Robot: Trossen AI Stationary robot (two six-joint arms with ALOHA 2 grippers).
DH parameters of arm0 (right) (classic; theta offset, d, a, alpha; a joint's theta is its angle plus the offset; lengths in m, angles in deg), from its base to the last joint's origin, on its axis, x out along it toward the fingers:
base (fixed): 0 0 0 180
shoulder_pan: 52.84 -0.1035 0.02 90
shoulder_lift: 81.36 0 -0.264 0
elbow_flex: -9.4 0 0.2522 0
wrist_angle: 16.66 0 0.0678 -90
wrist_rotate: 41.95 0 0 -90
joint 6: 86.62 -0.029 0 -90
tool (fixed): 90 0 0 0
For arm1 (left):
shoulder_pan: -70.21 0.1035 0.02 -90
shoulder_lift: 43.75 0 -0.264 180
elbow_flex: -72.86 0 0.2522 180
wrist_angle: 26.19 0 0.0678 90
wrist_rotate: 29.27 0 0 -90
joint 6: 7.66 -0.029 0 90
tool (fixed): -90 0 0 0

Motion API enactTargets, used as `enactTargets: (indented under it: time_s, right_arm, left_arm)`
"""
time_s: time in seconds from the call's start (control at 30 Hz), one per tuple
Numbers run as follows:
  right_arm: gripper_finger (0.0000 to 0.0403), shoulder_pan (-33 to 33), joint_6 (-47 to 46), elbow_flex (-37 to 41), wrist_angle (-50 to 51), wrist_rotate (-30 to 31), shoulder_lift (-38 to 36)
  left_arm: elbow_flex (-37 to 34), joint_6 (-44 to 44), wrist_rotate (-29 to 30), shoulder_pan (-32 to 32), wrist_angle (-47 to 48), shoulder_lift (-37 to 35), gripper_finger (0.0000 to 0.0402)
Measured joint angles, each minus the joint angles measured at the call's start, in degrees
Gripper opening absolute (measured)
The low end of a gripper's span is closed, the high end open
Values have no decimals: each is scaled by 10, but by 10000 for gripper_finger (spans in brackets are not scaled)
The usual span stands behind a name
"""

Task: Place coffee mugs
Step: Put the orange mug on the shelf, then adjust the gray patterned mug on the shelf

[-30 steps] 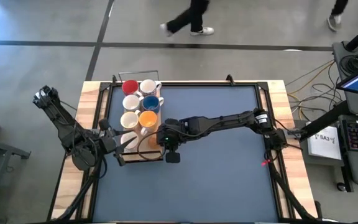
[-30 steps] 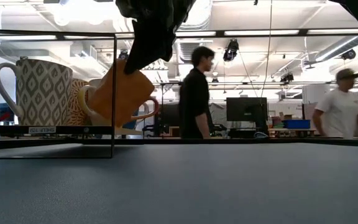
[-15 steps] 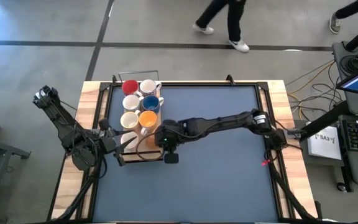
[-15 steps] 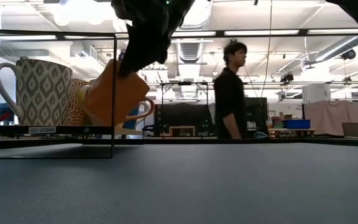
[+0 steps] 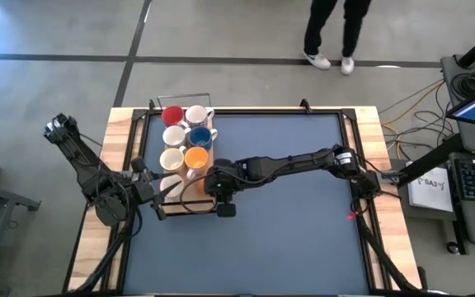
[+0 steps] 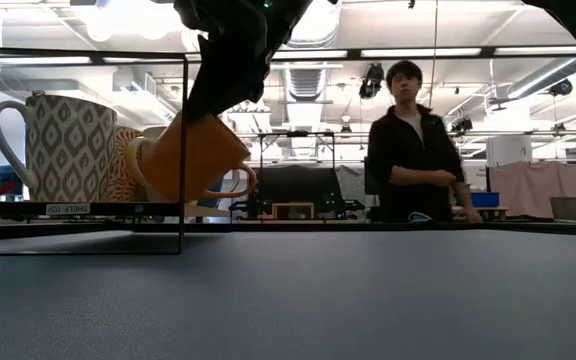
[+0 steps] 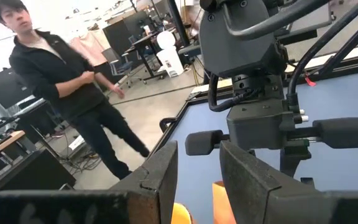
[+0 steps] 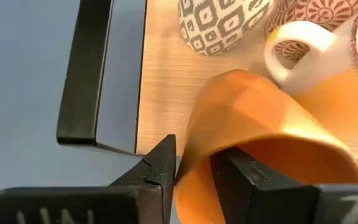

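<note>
A tray with a wooden floor point(image 8: 160, 81) and a black frame point(image 5: 186, 210) stands at the table's left. In it are red point(image 5: 172, 115), blue point(image 5: 199, 137), white point(image 5: 174, 136) and orange point(image 5: 196, 157) coffee mugs. My right gripper point(image 8: 194, 165) is at the tray's near end, closing on a plain orange mug point(image 6: 193, 160), which the gripper hides in the high view. A grey-patterned mug point(image 6: 63, 145) stands beside it. My left gripper point(image 7: 197, 168) waits open by the tray's left near corner, with nothing between its fingers. My right gripper has the orange mug's wall near the rim point(image 8: 194, 149) between its fingers, one finger inside the mug point(image 8: 241, 177) and one outside point(image 8: 160, 168). The fingers slant down from the table's right. The mug hangs tilted below them, its lower edge point(image 6: 158, 195) down at the tray's floor.
The frame's black bar point(image 8: 86, 74) runs close beside the held mug. An orange mug with a white handle point(image 8: 328, 68) touches or nearly touches it. The blue table top point(image 5: 287, 231) lies bare to the right. A person point(image 6: 418, 140) stands beyond the far edge.
The orange mug has sunk a little toward the tray floor and tipped less steeply, while my right gripper has stayed almost in place above it. A person has walked along the far side of the table and now stands there.
</note>
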Motion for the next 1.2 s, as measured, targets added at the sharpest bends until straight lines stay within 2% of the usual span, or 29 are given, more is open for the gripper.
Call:
enactTargets:
  time_s: [0.3,0.9,1.2]
  right_arm:
    - [55,0,40,-7,-15,1,0]
    - [54,0,27,-8,-32,0,-3]
    - [54,-14,21,14,-15,0,-39]
  left_arm:
    - [0,0,0,0,0,0,103]
    - [0,0,0,0,0,0,103]
    - [0,19,0,0,0,0,103]
